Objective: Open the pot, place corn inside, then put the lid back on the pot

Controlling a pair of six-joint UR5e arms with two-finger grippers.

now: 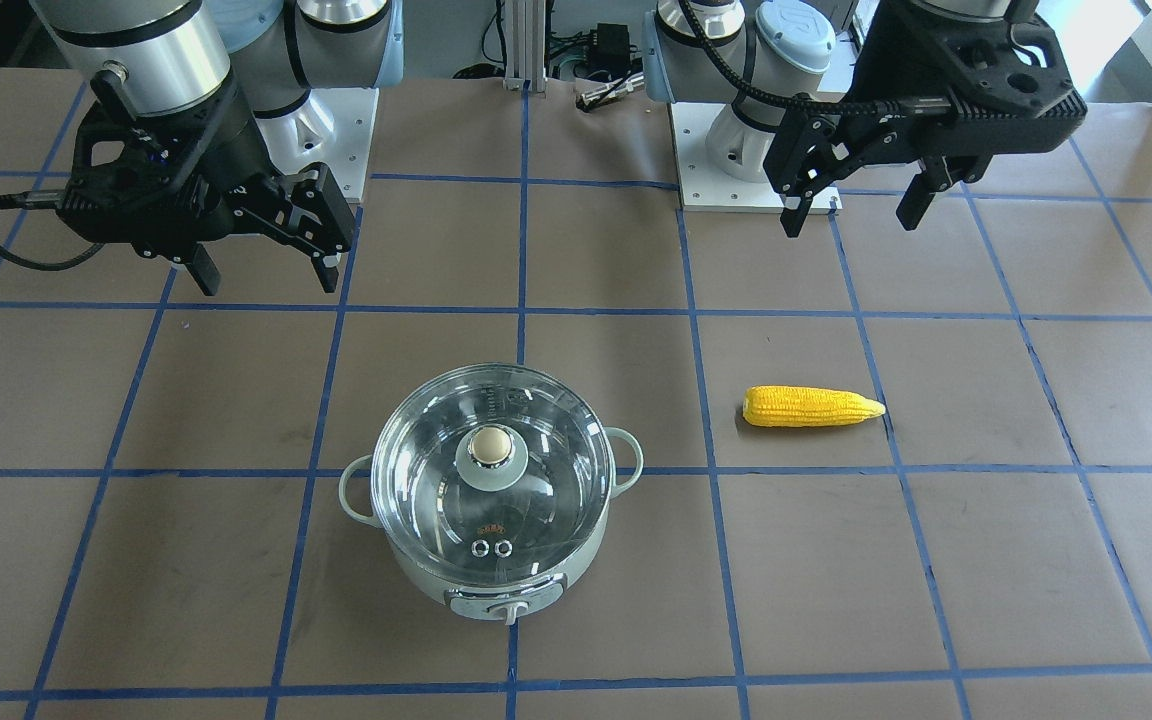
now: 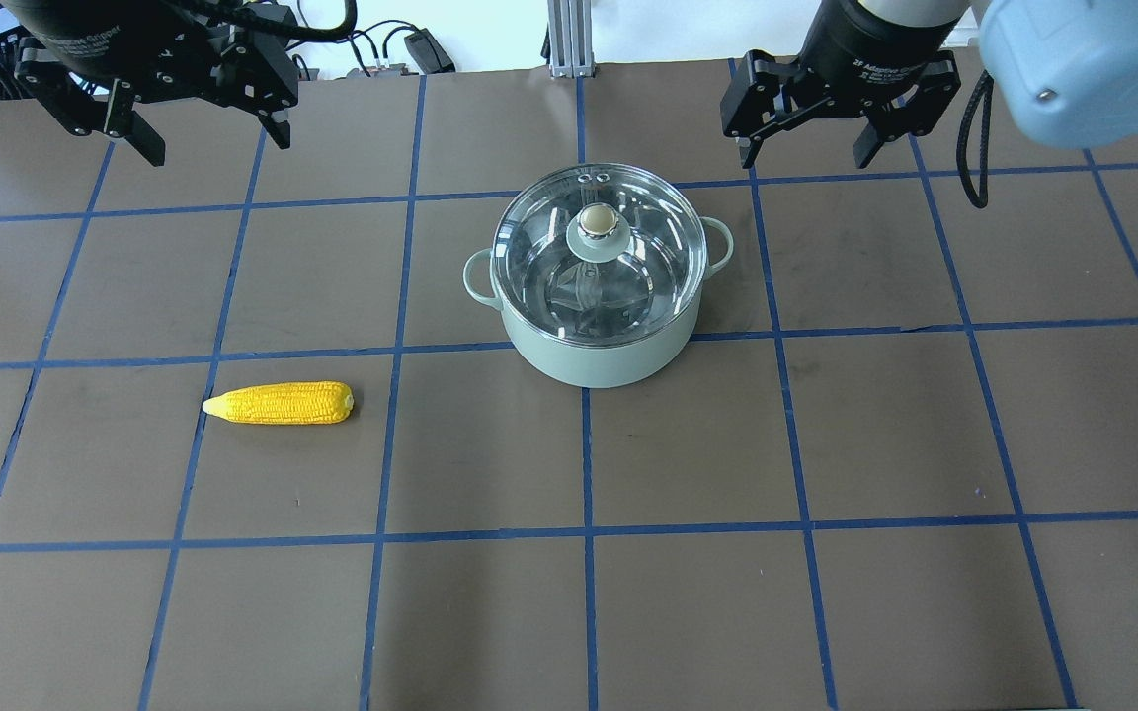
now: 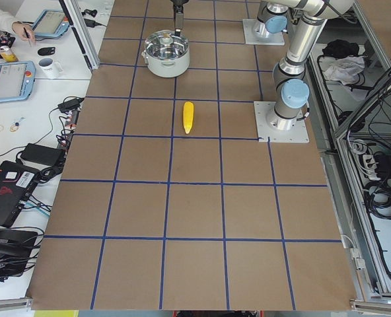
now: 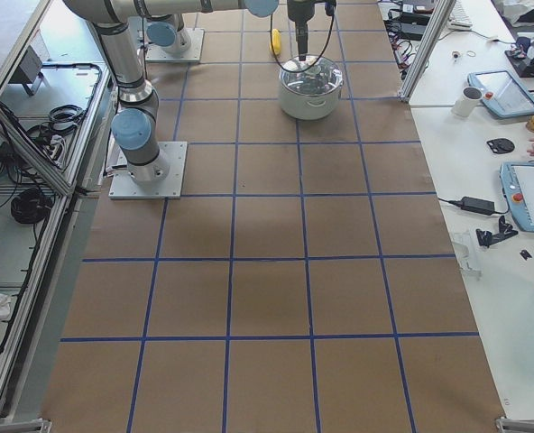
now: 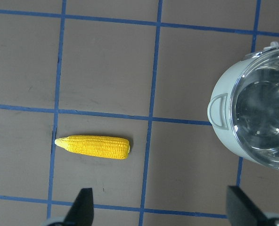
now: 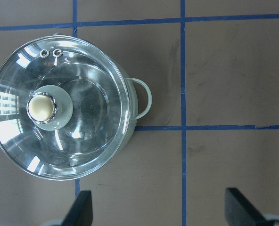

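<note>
While poised above table [image 2: 688, 444], held left gripper [image 2: 218, 148], right gripper [image 2: 806, 158] released, empty; noted lid [image 2: 597, 247] seated on pot [image 2: 594, 360], corn [image 2: 280, 404] well apart

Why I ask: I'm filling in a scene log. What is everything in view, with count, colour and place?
pot: one, pale mint green, middle of the table.
lid: one, clear glass with beige knob, on the pot.
corn: one, yellow, on the table, apart from the pot.
table: one, brown with blue grid lines.
mug: one, white, on the side bench.
tablets: two, blue-grey, same bench.
left gripper: one, black, open, empty, above the table.
right gripper: one, black, open, empty, above the table.
</note>
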